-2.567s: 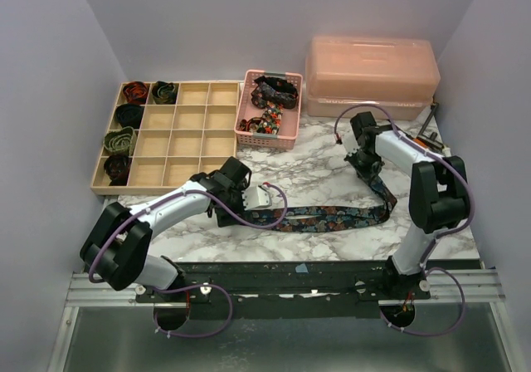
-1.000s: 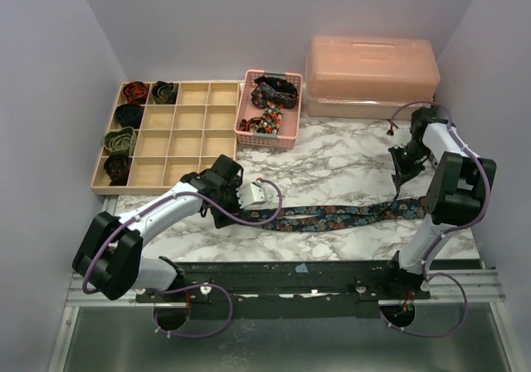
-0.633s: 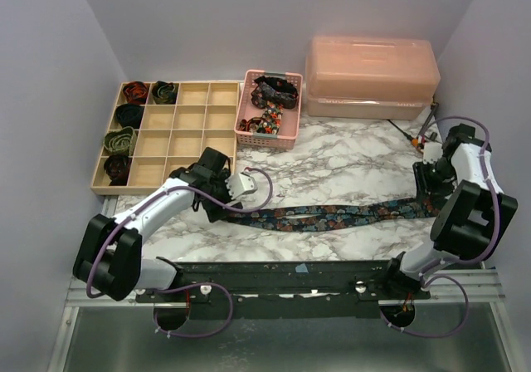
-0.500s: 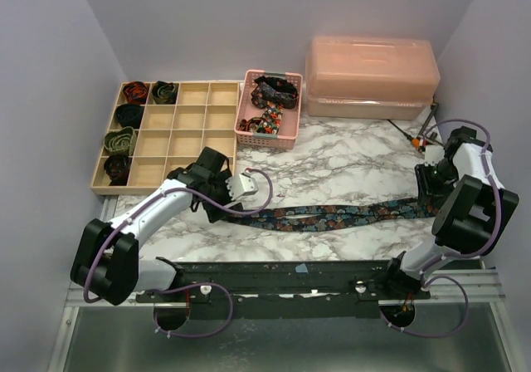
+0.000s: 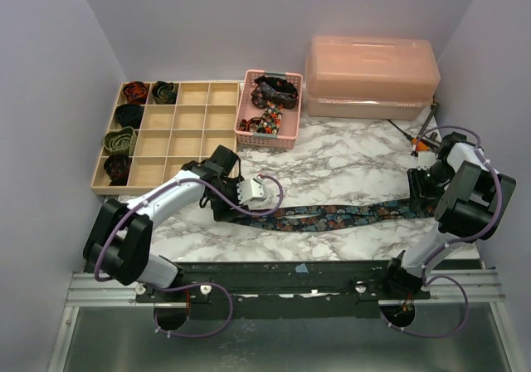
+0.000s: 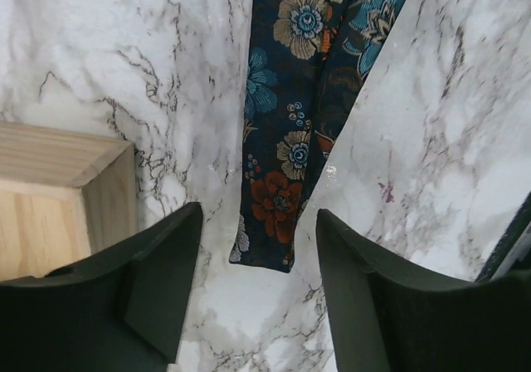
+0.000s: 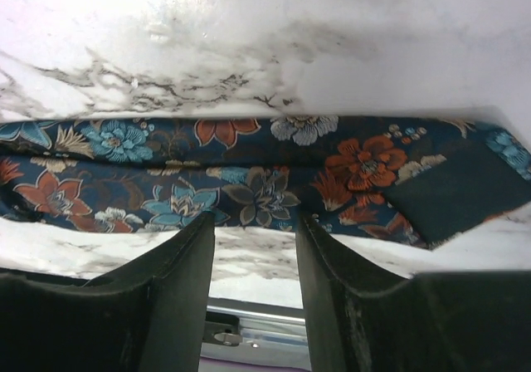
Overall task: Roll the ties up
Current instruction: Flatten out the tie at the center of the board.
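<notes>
Currently one tie (image 5: 332, 217) lies unrolled and flat on the table (image 5: 348, 160), running left to right between the two grippers, print side up: navy with teal and orange flowers. Its folded middle (image 6: 286, 139) sits between the left gripper (image 6: 257, 222) fingers (image 6: 166, 281), which stand spread on either side of it; neither pad touches the fabric. The top view puts the left gripper (image 5: 231, 206) just off the tray's near right corner (image 6: 58, 189). The wide end (image 7: 249, 173) lies flat across the right wrist view, open tip to the right. The right gripper (image 7: 255, 227) is also spread, fingers (image 7: 174, 281) apart with nothing pinched; the tie lies just past the tips. In the top view the right gripper (image 5: 419, 191) is at the table's right edge. Rolled ties (image 5: 120, 141): five, one per cell in the wooden tray (image 5: 191, 144). The tray has sixteen cells, four by four; the left column holds four coils and the second cell of the back row holds the fifth. Eleven cells have none. One pink basket (image 5: 267, 142) sits right of the tray with loose ties (image 5: 274, 94) bunched inside; count cannot be told. Pink boxes (image 5: 369, 65) are stacked at the back right, two as far as can be seen.
</notes>
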`<act>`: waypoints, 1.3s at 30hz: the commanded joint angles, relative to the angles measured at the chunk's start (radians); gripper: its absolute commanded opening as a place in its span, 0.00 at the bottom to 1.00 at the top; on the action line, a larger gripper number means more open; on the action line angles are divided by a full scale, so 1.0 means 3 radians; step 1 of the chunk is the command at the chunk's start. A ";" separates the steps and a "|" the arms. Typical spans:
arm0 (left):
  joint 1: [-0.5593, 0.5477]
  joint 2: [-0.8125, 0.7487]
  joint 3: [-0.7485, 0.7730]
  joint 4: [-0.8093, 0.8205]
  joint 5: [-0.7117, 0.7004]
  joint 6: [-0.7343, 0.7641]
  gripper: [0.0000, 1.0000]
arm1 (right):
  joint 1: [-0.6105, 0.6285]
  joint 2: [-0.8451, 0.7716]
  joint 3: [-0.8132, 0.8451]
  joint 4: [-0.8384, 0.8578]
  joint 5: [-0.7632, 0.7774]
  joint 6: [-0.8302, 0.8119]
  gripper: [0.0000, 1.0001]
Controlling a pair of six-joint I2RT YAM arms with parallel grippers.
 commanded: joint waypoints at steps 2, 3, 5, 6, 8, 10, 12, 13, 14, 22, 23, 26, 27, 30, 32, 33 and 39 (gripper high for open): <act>-0.0029 0.0182 0.0039 -0.0136 -0.0280 0.0061 0.40 | 0.0000 0.0141 -0.0222 0.0245 0.0076 -0.0023 0.45; -0.0024 0.0144 0.0084 -0.0141 -0.0260 0.0027 0.30 | 0.0003 0.0139 -0.0276 0.0286 0.0107 -0.0035 0.44; 0.0004 -0.0013 0.0196 -0.0223 -0.0118 -0.0001 0.17 | 0.0002 0.0153 -0.0326 0.0327 0.0157 -0.0047 0.44; 0.0014 -0.0100 0.0248 -0.0283 -0.0036 -0.0007 0.13 | -0.0002 0.0162 -0.0339 0.0346 0.0175 -0.0052 0.44; 0.0017 -0.0300 0.0306 -0.0382 0.0124 0.0024 0.07 | 0.0001 0.0171 -0.0351 0.0376 0.0206 -0.0046 0.43; 0.0017 -0.0488 0.0258 -0.0489 0.0216 0.0136 0.05 | -0.0001 0.0192 -0.0359 0.0389 0.0206 -0.0025 0.43; 0.0017 -0.0642 0.0097 -0.0535 0.0249 0.0277 0.04 | -0.0001 0.0197 -0.0378 0.0394 0.0187 -0.0009 0.42; 0.0016 -0.0708 0.0001 -0.0537 0.0221 0.0349 0.04 | 0.0001 0.0198 -0.0392 0.0400 0.0180 -0.0004 0.42; 0.0015 -0.0745 -0.0114 -0.0544 0.0201 0.0407 0.04 | -0.0001 0.0198 -0.0408 0.0402 0.0172 -0.0004 0.42; 0.0037 -0.0610 -0.0855 0.0057 -0.0420 0.0426 0.10 | 0.0003 -0.0023 -0.0395 0.0275 0.0113 -0.0165 0.41; 0.0044 -0.0595 -0.0877 0.0111 -0.0433 0.0390 0.25 | 0.0004 -0.0088 -0.0350 0.0209 0.0055 -0.0249 0.43; 0.0080 -0.0691 -0.0756 0.0078 -0.0227 0.0237 0.63 | 0.0003 -0.0356 -0.0128 -0.0069 -0.0274 -0.0566 0.52; 0.0104 -0.0788 -0.0698 0.0060 -0.0096 0.0154 0.73 | 0.0003 -0.0470 -0.0012 -0.0175 -0.0439 -0.0678 0.57; 0.0155 -0.1101 -0.0506 0.0070 0.0171 -0.0113 0.98 | 0.0084 -0.0730 0.0266 -0.0449 -0.0827 -0.0977 0.69; 0.0169 -0.1255 -0.0401 0.0132 0.0229 -0.0325 0.98 | 0.0281 -0.0862 0.0364 -0.0568 -0.0999 -0.1074 0.74; 0.0182 -0.1310 -0.0358 0.0172 0.0231 -0.0437 0.99 | 0.0409 -0.0925 0.0374 -0.0598 -0.1064 -0.1087 0.77; 0.0666 -0.1597 -0.0017 0.0407 0.0387 -0.1696 0.98 | 0.1756 -0.1232 0.0246 -0.0257 -0.1173 -0.0597 0.85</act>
